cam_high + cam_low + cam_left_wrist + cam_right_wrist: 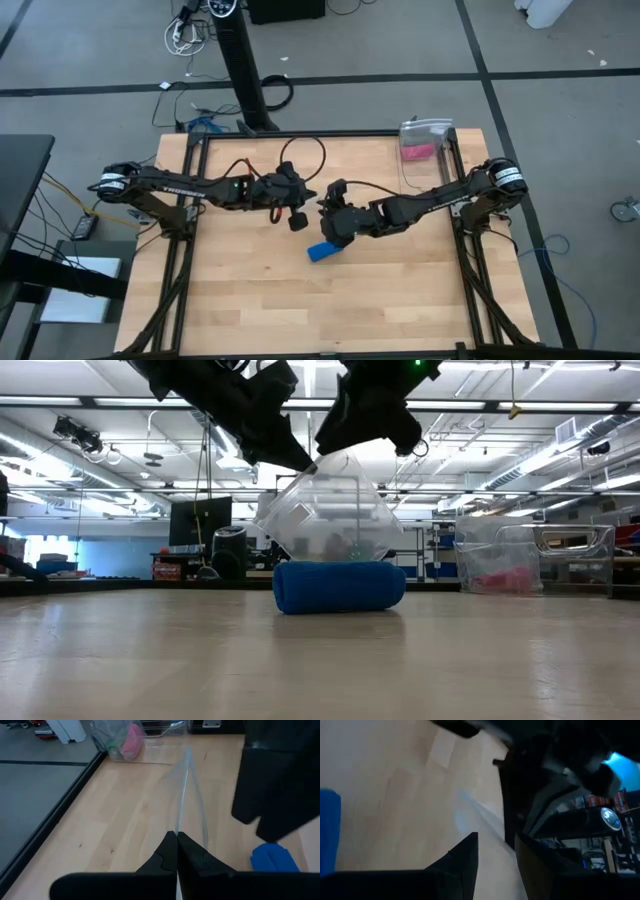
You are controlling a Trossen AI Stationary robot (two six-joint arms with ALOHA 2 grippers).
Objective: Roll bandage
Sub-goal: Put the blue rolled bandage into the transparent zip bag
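1. A rolled blue bandage (339, 587) is seen lying on its side on the wooden table (400, 300), near the middle, with nothing touching it in the low view.
2. From above, the roll (322, 251) is placed just on the near side of the right gripper (331, 205).
3. A clear plastic bag (330, 510) is held tilted in the air above and behind the roll, with both arms meeting at its top edge.
4. The left gripper (176, 851) is closed tight on a thin clear edge of that bag (190, 795); its fingers are pressed together with only the plastic between them.
5. The right gripper (495, 857) is shown with a narrow gap between its fingers; whether anything is pinched there cannot be told, as the plastic barely shows in its wrist view.
6. A second clear bag (426, 138) with something pink inside is parked at the far right corner of the table, well apart from the arms.
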